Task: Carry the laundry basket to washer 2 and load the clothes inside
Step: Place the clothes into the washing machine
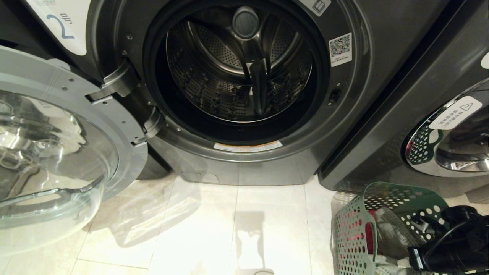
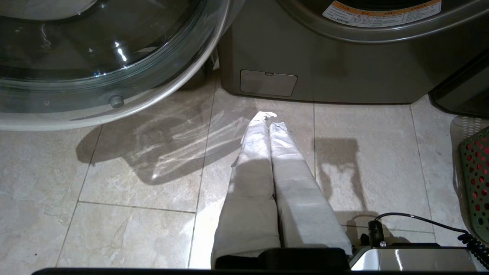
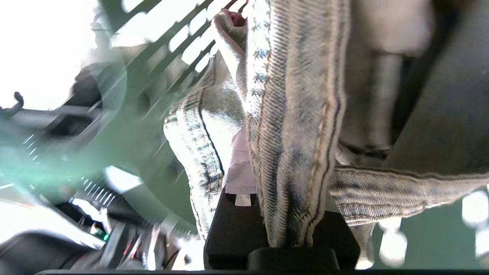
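Far left of washer 2 [image 1: 244, 80], its glass door [image 1: 57, 152] hangs swung wide, which leaves the bare steel drum [image 1: 237, 68] ready for loading. Low before the washer's base, the left gripper [image 2: 267, 116] points at the tiled floor [image 2: 133, 221], its cloth-wrapped fingers pressed together on nothing, parked out of the way. Right of the washer, the laundry basket [image 1: 357, 229] sits on the floor, cut off by the frame's edge. The right gripper [image 3: 282, 214] is down inside it, pinching a fold of the denim [image 3: 298, 126]; its fingertips are buried in cloth. The remaining clothes are mostly hidden.
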Available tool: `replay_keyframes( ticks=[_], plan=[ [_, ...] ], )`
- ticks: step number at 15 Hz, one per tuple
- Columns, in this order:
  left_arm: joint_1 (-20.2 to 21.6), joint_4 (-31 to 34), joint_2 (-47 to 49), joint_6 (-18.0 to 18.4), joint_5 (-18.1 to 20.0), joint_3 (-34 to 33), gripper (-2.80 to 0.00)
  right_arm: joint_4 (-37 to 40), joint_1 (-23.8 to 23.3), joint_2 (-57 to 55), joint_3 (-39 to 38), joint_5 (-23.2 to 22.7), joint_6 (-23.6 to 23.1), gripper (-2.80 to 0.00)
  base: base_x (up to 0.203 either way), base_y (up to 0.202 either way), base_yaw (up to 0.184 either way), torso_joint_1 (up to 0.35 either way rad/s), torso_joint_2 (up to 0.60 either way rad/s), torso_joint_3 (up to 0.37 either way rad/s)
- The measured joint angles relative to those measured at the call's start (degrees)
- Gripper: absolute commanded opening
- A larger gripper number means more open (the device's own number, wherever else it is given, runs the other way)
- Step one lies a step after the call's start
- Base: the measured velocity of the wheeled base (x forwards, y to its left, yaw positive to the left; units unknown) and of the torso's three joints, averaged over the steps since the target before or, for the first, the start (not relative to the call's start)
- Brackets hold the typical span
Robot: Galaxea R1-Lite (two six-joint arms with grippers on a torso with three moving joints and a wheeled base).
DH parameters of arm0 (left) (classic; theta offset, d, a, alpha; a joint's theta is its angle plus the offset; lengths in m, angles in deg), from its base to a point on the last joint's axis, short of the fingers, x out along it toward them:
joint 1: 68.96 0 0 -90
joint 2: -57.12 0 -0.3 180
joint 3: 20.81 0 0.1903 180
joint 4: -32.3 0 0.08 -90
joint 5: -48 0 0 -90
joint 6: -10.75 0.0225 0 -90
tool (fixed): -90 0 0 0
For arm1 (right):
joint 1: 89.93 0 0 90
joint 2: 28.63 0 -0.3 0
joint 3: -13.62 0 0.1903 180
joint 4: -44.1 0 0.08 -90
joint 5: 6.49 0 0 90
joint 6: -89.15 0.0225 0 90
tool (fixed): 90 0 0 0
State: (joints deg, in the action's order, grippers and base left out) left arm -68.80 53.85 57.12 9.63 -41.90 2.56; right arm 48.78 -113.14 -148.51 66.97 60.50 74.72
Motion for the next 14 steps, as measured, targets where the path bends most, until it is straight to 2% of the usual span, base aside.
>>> replay_keyframes(
  ticks=[4, 6, 10, 14],
  plan=[
    [0.0, 0.0, 0.0, 0.0, 0.0, 0.0, -2.8, -0.05, 0.06, 18.18, -9.4, 0.34, -0.2, -2.8, 0.0, 0.0, 0.0, 0.0, 0.0, 0.0],
    [0.0, 0.01, 0.0, 0.02, -0.02, 0.0, -2.8, 0.13, 0.21, 28.67, -12.4, 2.19, -0.34, -2.8, 0.0, 0.0, 0.0, 0.0, 0.0, 0.0],
    [0.0, 0.0, 0.0, 0.0, 0.0, 0.0, -2.8, 0.12, 0.43, 46.07, -14.76, 9.54, -1.07, -2.8, 0.0, 0.0, 0.0, 0.0, 0.0, 0.0],
    [0.0, 0.0, 0.0, 0.0, -0.02, 0.0, -2.8, 1.05, 1.66, 61.25, -12.82, 10.94, -3.24, -2.8, 0.0, 0.0, 0.0, 0.0, 0.0, 0.0]
  ],
)
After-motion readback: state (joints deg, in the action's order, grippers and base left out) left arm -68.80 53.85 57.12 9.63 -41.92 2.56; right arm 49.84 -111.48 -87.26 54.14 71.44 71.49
